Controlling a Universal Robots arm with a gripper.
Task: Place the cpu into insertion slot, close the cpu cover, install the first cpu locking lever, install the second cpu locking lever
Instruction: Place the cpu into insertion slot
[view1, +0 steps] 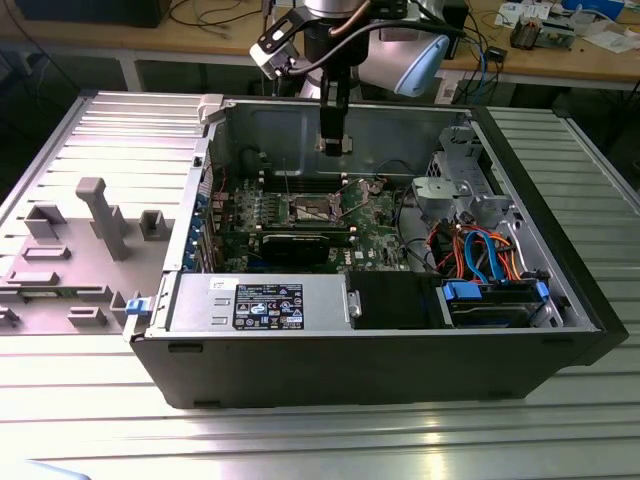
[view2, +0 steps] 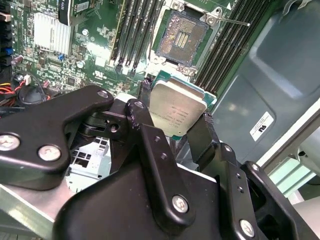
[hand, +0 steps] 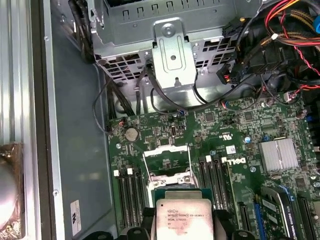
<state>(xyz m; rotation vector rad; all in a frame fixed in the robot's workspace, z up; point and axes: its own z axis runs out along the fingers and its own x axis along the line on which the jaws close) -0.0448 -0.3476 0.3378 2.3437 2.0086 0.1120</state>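
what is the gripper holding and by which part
The cpu, clamped in the gripper by two opposite side edges, with its silver top left uncovered.

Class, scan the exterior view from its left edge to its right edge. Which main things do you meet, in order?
Grey upright post → printed label → gripper holding the cpu → black cover panel → blue drive carrier.
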